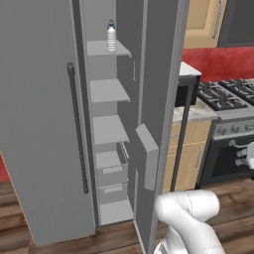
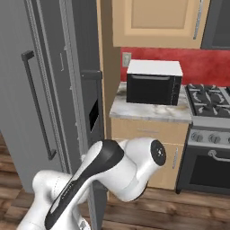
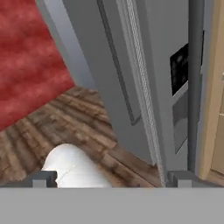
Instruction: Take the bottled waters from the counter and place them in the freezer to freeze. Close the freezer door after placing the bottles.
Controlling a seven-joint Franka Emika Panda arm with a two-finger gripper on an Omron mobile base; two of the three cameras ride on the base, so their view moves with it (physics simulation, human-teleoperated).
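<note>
end effector [image 3: 109, 177]: hand view is showing two dark tips sitting wide apart at the bottom, nothing between them, gripping nothing; it is facing the wood floor [image 3: 65, 127] beside the fridge
freezer [image 1: 106, 129]: standing open in left base view, grey inner shelves showing in a stack, drawers sitting low down
bottled water [image 1: 111, 36]: one clear ribbed bottle with blue cap standing upright on the top shelf [image 1: 106, 48], near the shelf's middle; second bottle I cannot find
left door [image 1: 39, 124]: plain grey panel with dark vertical bar handle [image 1: 78, 129], lying flat to the left of the opening, shut
other door [image 1: 158, 99]: standing open, seen edge-on in left base view with door bins on its inner face; hand view is showing its dark dispenser recess [image 3: 178, 68]
surface [image 2: 148, 110]: marble slab on tan cabinets, sitting between fridge and stove
oven [image 2: 154, 82]: black-fronted, white-topped, sitting on the surface toward its back edge
stove [image 2: 211, 101]: black gas burners lying just beside the surface's right edge
arm [image 2: 108, 175]: white links with dark joint bending low in front of the fridge in right base view
</note>
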